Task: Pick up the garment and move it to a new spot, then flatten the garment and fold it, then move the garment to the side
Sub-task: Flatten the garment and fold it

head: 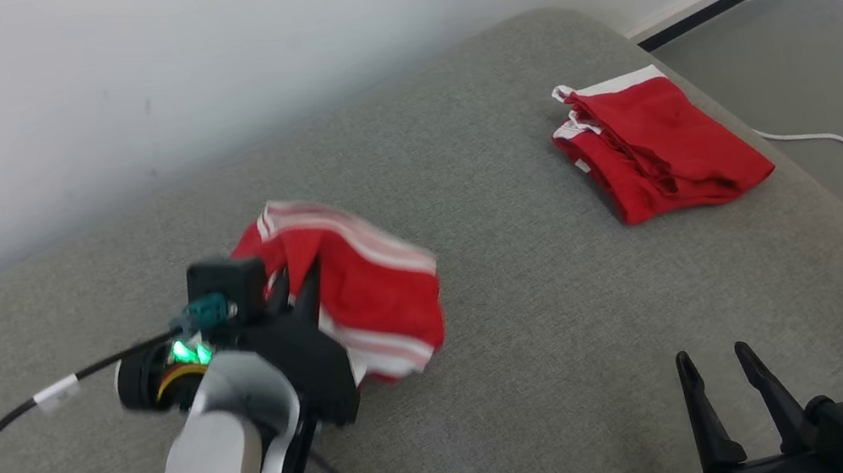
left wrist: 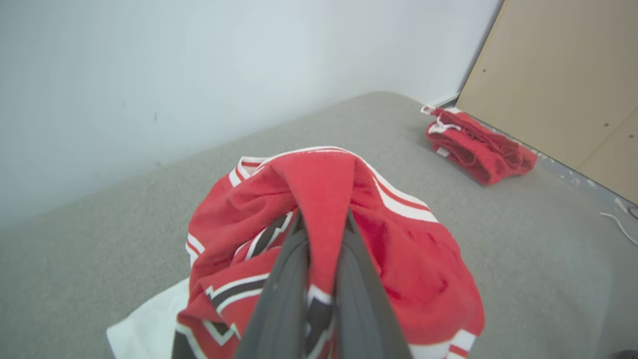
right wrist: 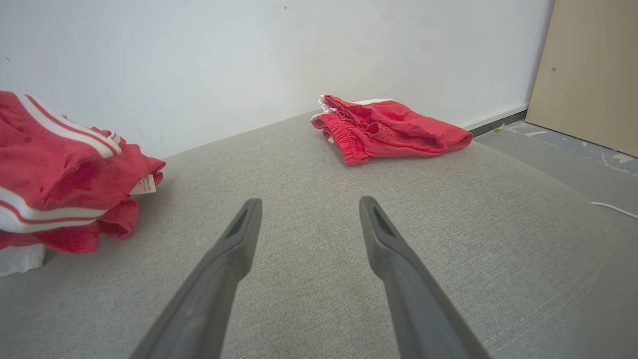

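Grey cushion (head: pixel 560 350) set against a white wall (head: pixel 188 70). Left of centre lies the crumpled red garment (head: pixel 384 294), a raised fold clenched in the left claw (head: pixel 299 281), the nearer arm. Well to its right hovers the right claw (head: pixel 716 360), released and empty. Far right rests a folded red garment (head: pixel 659 145).
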### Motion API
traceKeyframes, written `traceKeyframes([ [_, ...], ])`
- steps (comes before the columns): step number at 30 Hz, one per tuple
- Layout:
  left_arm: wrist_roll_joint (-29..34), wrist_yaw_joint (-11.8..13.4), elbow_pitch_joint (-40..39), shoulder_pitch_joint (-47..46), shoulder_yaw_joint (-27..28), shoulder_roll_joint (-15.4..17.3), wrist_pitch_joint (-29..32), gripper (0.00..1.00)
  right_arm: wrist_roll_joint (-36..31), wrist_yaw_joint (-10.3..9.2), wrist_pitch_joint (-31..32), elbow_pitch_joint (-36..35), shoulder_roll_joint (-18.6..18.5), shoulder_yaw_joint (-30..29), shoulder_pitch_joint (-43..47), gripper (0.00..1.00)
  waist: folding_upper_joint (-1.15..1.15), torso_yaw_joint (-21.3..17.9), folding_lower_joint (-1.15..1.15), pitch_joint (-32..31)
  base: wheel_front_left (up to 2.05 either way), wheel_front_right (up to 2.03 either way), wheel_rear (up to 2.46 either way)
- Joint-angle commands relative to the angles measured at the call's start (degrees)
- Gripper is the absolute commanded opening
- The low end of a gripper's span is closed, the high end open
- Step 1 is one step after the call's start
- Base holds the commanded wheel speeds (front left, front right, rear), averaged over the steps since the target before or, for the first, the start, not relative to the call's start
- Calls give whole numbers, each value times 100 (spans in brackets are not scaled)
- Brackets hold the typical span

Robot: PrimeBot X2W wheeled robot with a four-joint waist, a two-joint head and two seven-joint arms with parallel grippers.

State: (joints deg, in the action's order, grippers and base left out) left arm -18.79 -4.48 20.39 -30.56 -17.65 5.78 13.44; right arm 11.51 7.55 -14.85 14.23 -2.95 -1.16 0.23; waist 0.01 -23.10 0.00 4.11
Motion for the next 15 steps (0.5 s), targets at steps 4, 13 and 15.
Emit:
traceKeyframes([
  [4, -223, -97, -142, -584, -119, -213, -770, 0, 18, -15, -34, 27, 15, 67, -62, 100, -1, 91, 0, -57, 0, 0, 0],
  [13, -1923, 173, 258, -898, -943, -280, -2116, 0, -61, -15, -35, 27, 16, 90, -15, 100, -1, 242, 0, -122, 0, 0, 0],
  [15, -1909, 234, 648, -655, -1110, -279, -2127, 15, -98, -15, -36, 8, 15, 64, 2, 100, -1, 333, 0, -113, 0, 0, 0],
])
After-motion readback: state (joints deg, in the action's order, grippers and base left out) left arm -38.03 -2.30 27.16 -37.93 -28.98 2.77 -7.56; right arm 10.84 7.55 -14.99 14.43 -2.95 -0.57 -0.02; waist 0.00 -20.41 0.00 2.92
